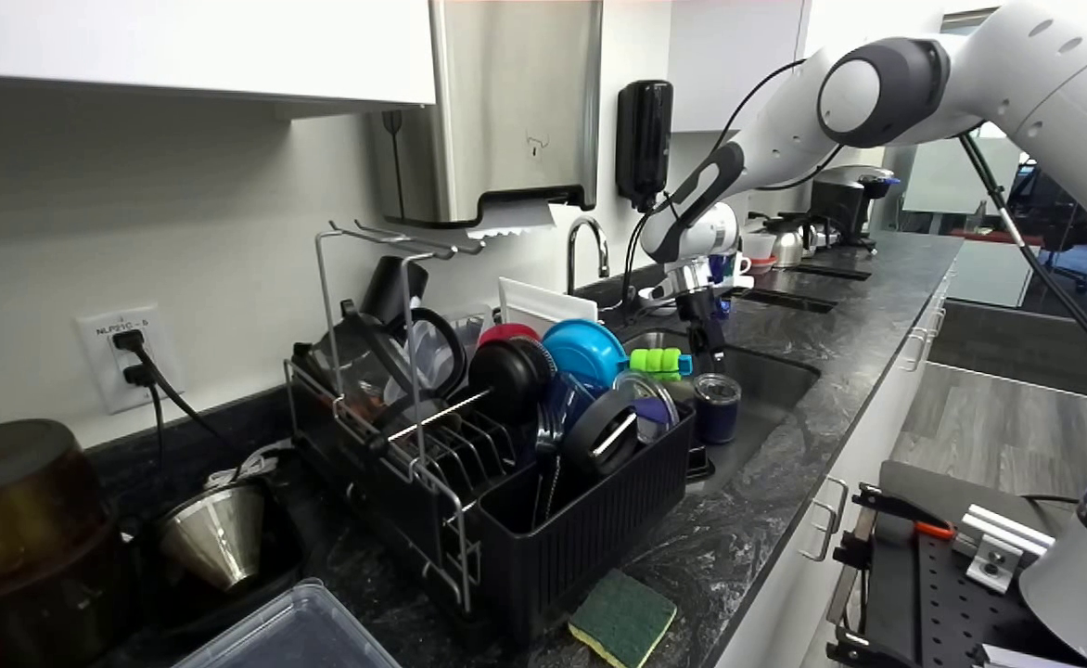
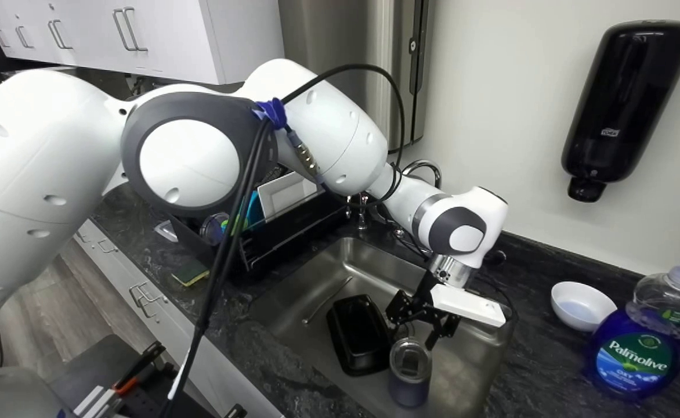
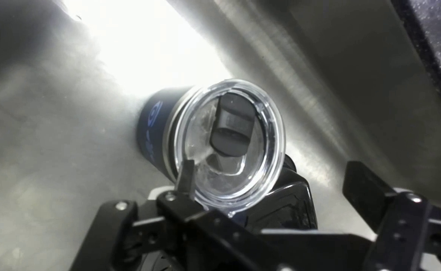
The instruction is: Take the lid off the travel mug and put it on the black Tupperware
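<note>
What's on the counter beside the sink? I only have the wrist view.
Observer: In an exterior view, a Palmolive OXY bottle stands on the counter next to a white bowl.
Operator: The black Tupperware is cut off here. Where does it lie?
Observer: In the sink, between the travel mug and a dish rack that your view misses.
Operator: Anything beside the dish rack?
Observer: Yes, a green-and-yellow scrub sponge on the counter, visible in both exterior views.
</note>
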